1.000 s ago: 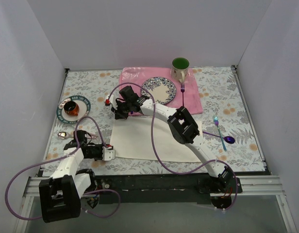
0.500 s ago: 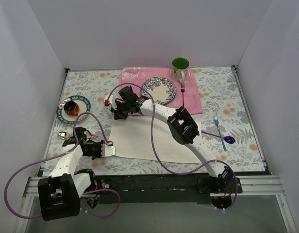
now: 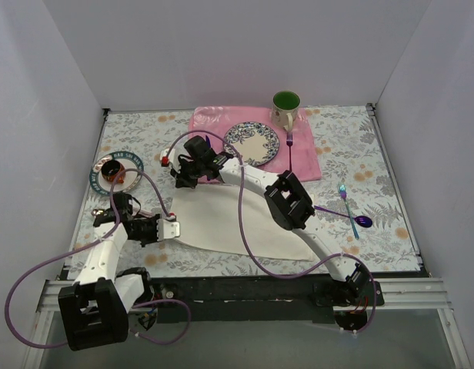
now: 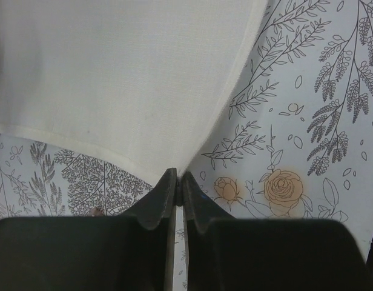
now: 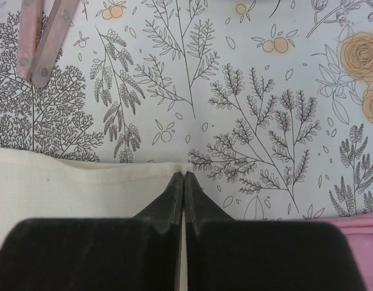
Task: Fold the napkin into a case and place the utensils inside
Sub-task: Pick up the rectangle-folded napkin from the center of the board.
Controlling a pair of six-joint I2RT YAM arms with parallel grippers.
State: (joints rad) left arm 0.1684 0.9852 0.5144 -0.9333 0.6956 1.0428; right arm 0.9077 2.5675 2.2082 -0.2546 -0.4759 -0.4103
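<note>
The left gripper [image 3: 169, 228] is nearest, at the near left corner of the napkin [image 3: 214, 217]. Its two fingers are squeezed together on that corner. In the left wrist view the cloth's corner runs right into the pinch.

The napkin is a cream-white cloth, spread open in the middle of the flowery surface [image 3: 375, 154]. Its near edge bends in a curve toward the held corner.

To the right of the napkin, a little apart from it, lie the utensils [image 3: 350, 217]. They are a shiny spoon [image 3: 363, 221] with a purple bowl and a blue-green fork [image 3: 343, 196], and they cross each other.

The right arm reaches over the napkin to its far left corner. The right gripper [image 3: 181, 179] is squeezed tight on that corner.

Farther left sits a saucer [image 3: 133, 163] with a small dark cup [image 3: 110, 169] on it.

At the back lies a pink placemat [image 3: 214, 123]. On it are a patterned plate [image 3: 252, 143], a dark fork [image 3: 289, 139] and a green mug [image 3: 285, 108].
</note>
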